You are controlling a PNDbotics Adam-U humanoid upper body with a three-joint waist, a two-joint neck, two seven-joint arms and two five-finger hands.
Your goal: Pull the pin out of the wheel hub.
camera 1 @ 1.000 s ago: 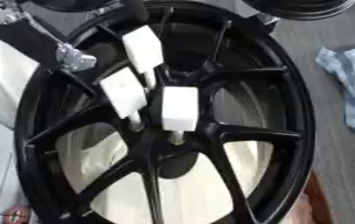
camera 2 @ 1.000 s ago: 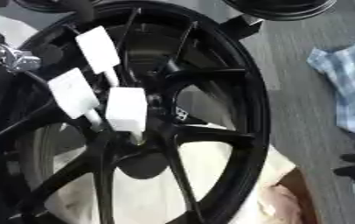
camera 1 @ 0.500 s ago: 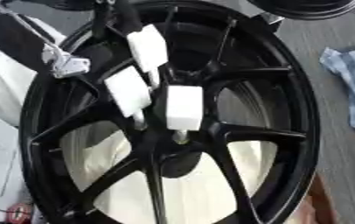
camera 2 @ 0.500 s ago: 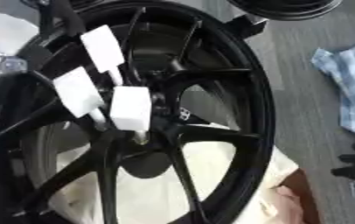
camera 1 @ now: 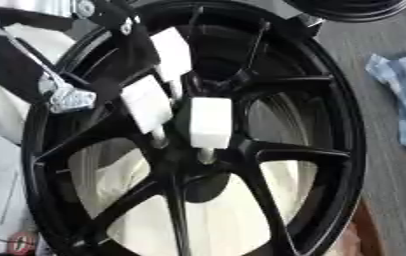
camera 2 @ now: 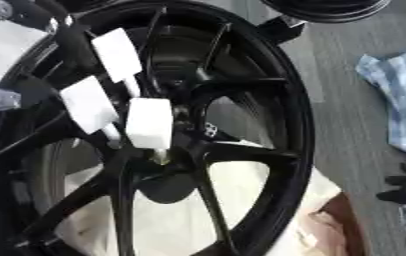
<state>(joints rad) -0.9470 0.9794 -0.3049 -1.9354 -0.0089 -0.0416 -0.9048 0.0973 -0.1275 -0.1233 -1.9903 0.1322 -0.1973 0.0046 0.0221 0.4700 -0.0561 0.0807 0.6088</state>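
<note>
My left hand (camera 1: 66,95) hovers at the black wheel's left rim; its fingers' state I cannot tell. White-capped pins (camera 1: 210,122) stand seated.

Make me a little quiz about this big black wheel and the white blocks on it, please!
1. True or false: three white blocks stick out of the black wheel near its hub.
2. What lies on the grey floor to the wheel's right? A) a blue checked cloth B) a red ball C) a book
3. Fill in: the left robot hand shows at the wheel's ____ rim.

Key: 1 true. 2 A. 3 left.
</note>
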